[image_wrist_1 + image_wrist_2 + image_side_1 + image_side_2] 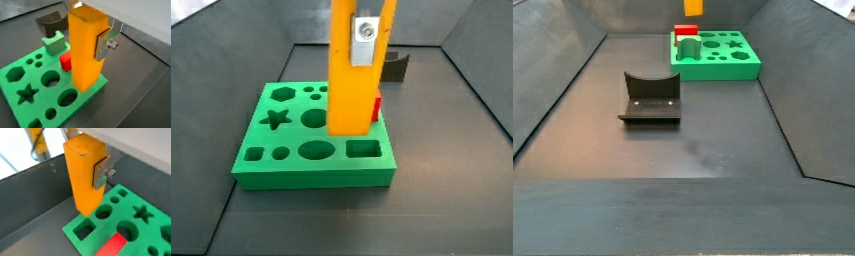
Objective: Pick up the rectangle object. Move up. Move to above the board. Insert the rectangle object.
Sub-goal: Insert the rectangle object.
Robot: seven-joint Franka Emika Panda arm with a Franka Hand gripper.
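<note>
My gripper (87,44) is shut on the rectangle object (85,55), a tall orange-yellow bar held upright. One silver finger (103,44) presses its side; the other finger is hidden behind the bar. The bar also shows in a wrist view (83,178) and in both side views (356,80) (691,7). Its lower end hangs over the green board (40,102), near the rectangular hole (83,230), without touching it. The board also shows in both side views (311,175) (727,68).
A red block (65,62) (376,108) stands on the board beside the bar. A small green notched block (55,42) stands at the board's edge. The dark fixture (649,98) (396,65) stands on the floor. Dark bin walls (567,70) surround the floor.
</note>
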